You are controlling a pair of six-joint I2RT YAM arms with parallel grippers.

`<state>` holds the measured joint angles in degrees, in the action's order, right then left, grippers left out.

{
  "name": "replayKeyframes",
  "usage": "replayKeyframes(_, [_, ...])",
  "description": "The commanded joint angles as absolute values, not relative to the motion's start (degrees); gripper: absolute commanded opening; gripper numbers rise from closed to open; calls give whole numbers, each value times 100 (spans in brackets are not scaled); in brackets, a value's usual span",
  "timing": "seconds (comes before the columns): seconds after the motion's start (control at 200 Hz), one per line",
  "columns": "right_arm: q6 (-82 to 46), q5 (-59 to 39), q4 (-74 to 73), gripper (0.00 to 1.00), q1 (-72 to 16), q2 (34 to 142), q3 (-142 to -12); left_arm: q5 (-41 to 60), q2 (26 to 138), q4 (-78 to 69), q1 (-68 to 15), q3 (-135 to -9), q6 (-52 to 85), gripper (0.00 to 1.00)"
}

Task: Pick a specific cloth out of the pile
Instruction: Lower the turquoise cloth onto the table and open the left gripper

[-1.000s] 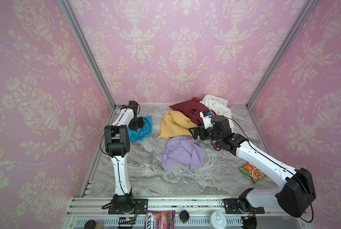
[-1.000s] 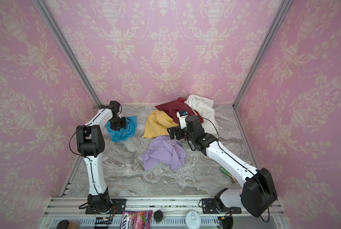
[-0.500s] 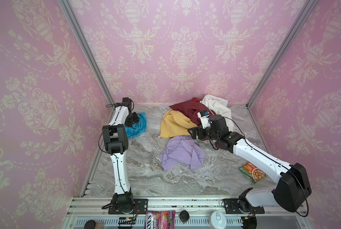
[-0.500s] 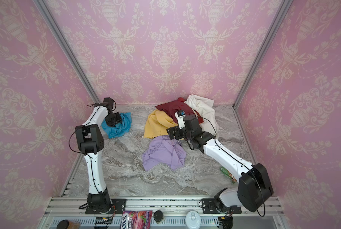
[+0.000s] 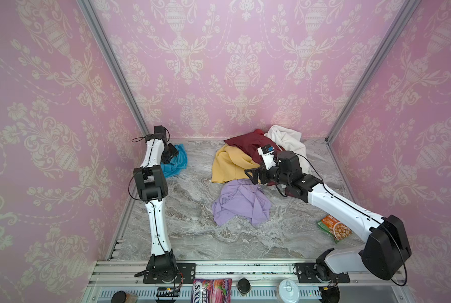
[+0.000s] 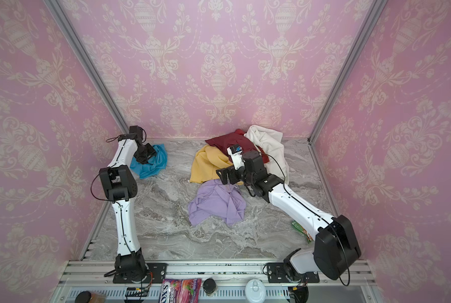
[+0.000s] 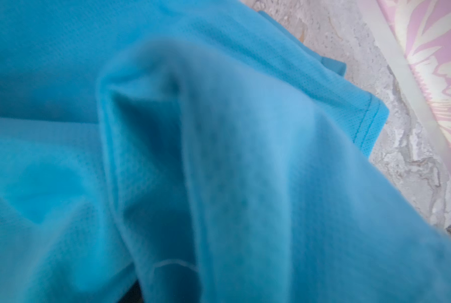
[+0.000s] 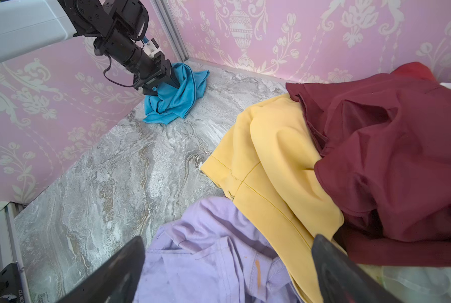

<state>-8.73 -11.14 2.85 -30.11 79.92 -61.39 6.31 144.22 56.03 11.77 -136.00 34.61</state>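
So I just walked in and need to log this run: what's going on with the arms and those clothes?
The left gripper is at the turquoise-blue cloth, which lies bunched on the table in the far left corner, well apart from the pile. Fabric covers its wrist camera, so I cannot tell whether it grips. The right gripper hangs open and empty over the pile's near edge, where the yellow cloth meets the lilac cloth.

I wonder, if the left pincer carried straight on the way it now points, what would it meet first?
The turquoise cloth: the left pincer has its tips in the folds, so it would likely press that cloth onto the marble table beneath, though depth is hard to judge.
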Motion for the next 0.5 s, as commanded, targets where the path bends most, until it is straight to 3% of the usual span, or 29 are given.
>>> replayKeyframes(0.0, [-704, -1056, 361, 100, -3030, 7827, -6170, 624, 14276, 5902, 1125, -13775, 3501, 64])
replayKeyframes(0.25, [-736, -1042, 339, 100, -3027, 7575, -6053, 334, 13660, 6041, 1021, -13508, 3019, 79])
replayKeyframes(0.3, [-719, -1012, 402, 100, -3032, 7569, -6097, 300, 13529, 6036, 994, -13469, 2961, 87])
replayKeyframes(0.335, [-701, -996, 445, 100, -3026, 7566, -6121, 287, 13449, 6040, 970, -13464, 2909, 99])
replayKeyframes(0.49, [-621, -870, 475, 100, -3015, 7456, -6164, 57, 13172, 6107, 850, -13463, 2616, 99])
